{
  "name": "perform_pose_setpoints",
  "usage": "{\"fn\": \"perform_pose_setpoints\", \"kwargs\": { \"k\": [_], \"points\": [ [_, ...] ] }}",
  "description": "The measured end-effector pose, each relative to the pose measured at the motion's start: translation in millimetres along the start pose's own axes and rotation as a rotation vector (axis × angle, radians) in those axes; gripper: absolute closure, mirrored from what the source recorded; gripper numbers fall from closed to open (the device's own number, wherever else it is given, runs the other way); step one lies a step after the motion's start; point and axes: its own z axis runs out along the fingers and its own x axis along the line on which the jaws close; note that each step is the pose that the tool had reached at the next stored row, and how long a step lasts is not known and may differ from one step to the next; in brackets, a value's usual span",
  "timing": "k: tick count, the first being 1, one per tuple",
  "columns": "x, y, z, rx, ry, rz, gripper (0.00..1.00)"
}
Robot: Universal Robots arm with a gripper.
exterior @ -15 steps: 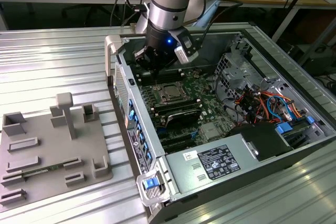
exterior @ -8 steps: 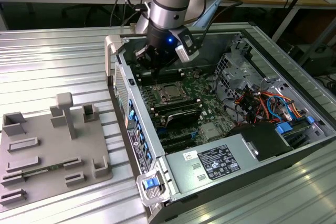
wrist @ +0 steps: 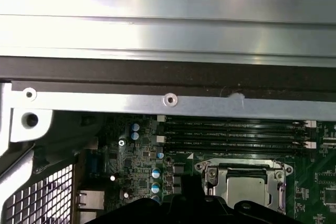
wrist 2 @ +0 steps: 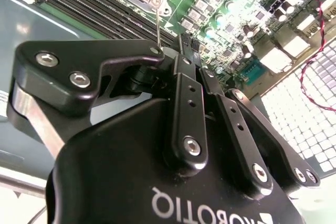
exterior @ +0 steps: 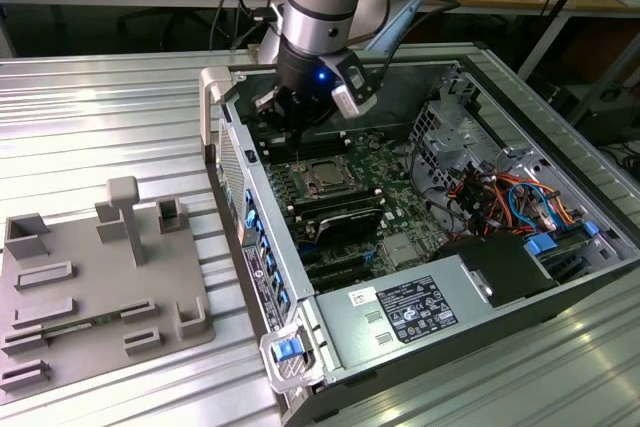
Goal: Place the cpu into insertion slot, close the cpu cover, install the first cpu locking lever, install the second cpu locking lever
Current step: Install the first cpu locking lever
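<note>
Holding hand (exterior: 298, 130) low inside case (exterior: 262, 247) on bench (exterior: 100, 97), at the socket's far edge. Showing, in first wrist view, cover (wrist: 209, 174) lying folded down around cpu (wrist: 247, 186). Showing, in second wrist view, fingers (wrist 2: 185, 77) clenched together, thin lever (wrist 2: 157, 19) rising beside them; contact not determinable.

We get the exterior view from high up and off to one side, slanting down on the open case (exterior: 262, 237) on the counter (exterior: 100, 107), far enough back to take in the whole case. Both wrist views sit close in. The second wrist view looks along the pincer (wrist 2: 181, 43) onto the board (wrist 2: 236, 3). The first wrist view faces the board and the case wall, with the counter beyond. All three share the socket (wrist: 244, 182).
</note>
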Motion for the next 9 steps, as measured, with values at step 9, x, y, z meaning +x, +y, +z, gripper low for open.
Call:
{"fn": "perform_pose_setpoints", "kwargs": {
  "k": [9],
  "points": [
    [-3.5, 5.5, 0.5, -0.0009, 0.0017, -0.035, 0.89]
  ]
}}
